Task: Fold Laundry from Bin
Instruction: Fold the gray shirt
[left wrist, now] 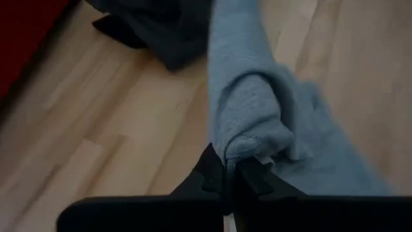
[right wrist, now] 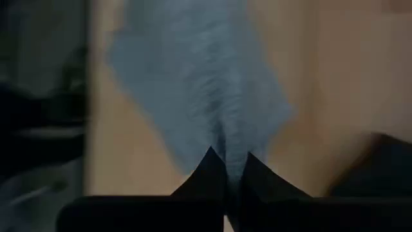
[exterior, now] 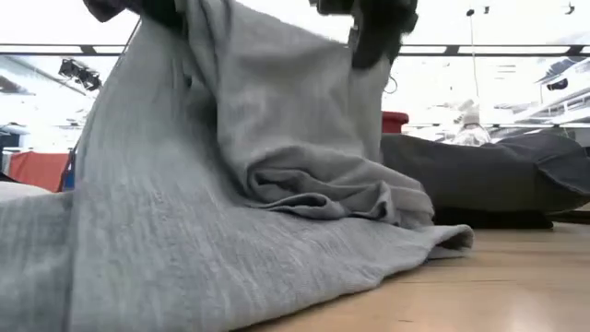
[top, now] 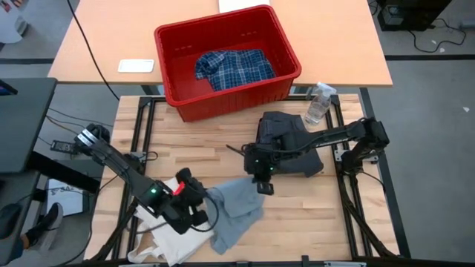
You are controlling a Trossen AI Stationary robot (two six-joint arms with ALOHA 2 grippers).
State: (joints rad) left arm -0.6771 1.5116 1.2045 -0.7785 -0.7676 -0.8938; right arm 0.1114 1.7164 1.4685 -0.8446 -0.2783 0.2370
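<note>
A light grey garment point(top: 239, 210) lies near the table's front edge, held up at two places. My left gripper point(top: 208, 197) is shut on its left end and my right gripper point(top: 263, 186) is shut on its far end. In the low view the cloth point(exterior: 230, 184) hangs from both grippers at the top of the picture. A dark grey garment point(top: 289, 139) lies heaped on the table beyond the right gripper. The red bin point(top: 226, 59) stands at the far edge, with a blue-and-white plaid shirt point(top: 234, 68) on its floor. My left gripper pinches a bunched fold of the grey garment point(left wrist: 250, 143) between its two fingers, slanting down from the table's left. The cloth runs away from the fingers toward the other gripper. Its lower part point(exterior: 277, 267) lies on the table. My right gripper pinches a gathered bit of the grey garment point(right wrist: 226, 132) between its two fingers, coming steeply from above and the table's right. The cloth fans out below the fingers; one layer or several, I cannot tell. The rest lies on the table.
A cream tote bag point(top: 158, 239) lies under the left arm at the near left corner. A clear plastic bottle point(top: 319, 104) stands beside the bin at the far right. A white flat object point(top: 136, 65) sits on the far table, left of the bin.
</note>
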